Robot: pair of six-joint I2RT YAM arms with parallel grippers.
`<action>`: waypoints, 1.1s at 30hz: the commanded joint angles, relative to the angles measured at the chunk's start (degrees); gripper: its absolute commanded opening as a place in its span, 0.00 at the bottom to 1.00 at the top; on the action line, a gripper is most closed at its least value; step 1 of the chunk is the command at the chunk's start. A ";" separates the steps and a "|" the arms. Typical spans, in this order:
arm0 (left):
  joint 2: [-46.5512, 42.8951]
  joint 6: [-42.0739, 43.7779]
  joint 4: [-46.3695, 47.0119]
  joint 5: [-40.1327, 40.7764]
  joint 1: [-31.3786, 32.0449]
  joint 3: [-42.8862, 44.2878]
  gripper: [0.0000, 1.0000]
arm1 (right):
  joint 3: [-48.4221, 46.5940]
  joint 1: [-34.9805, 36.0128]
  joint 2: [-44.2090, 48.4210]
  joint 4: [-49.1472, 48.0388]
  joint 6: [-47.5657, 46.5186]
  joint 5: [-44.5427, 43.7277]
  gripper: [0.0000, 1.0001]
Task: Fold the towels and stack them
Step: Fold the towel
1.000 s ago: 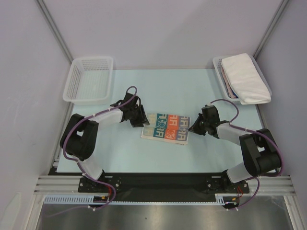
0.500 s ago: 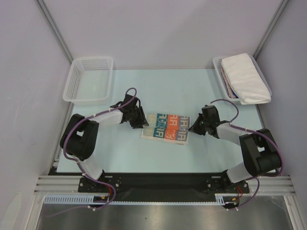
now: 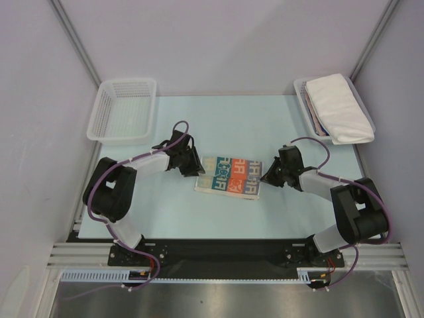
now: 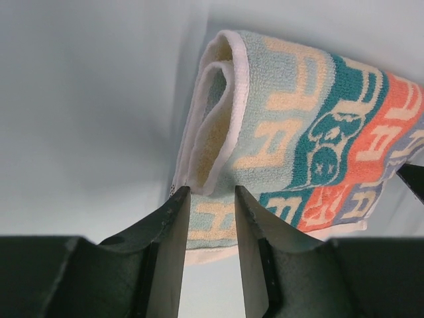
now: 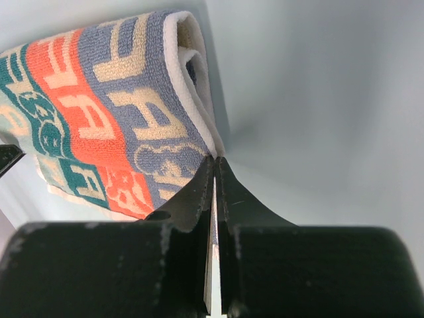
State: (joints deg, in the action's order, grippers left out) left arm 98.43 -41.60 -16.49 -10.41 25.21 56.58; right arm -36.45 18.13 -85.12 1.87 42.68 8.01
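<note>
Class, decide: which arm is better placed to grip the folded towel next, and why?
Left, probably. The left gripper stands open with the edge of the towel at its gap, ready to close. The right gripper is shut on the opposite edge and already holds it.

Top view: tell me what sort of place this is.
Probably a robot test cell, not a home: two arms bolted to a metal rail, plain walls boxing in the table, a towel and baskets as props.
</note>
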 commanded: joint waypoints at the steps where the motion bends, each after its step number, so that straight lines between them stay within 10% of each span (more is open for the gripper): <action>1: -0.96 -0.67 1.81 1.45 -0.25 0.20 0.38 | -1.08 -0.20 0.39 -0.55 0.13 -0.01 0.00; 22: 0.62 -0.32 2.78 2.59 -0.25 0.29 0.27 | -1.35 -0.29 0.57 -0.20 -0.14 0.25 0.00; 33: 0.62 1.70 -0.11 3.12 -0.25 3.45 0.02 | -2.48 -0.20 1.54 1.29 -0.84 0.25 0.00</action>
State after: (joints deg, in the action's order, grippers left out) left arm 99.02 -41.30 -15.92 -8.08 25.21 56.88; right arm -36.49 18.13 -85.08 2.11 42.61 8.03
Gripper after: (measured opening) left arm 0.041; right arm 0.023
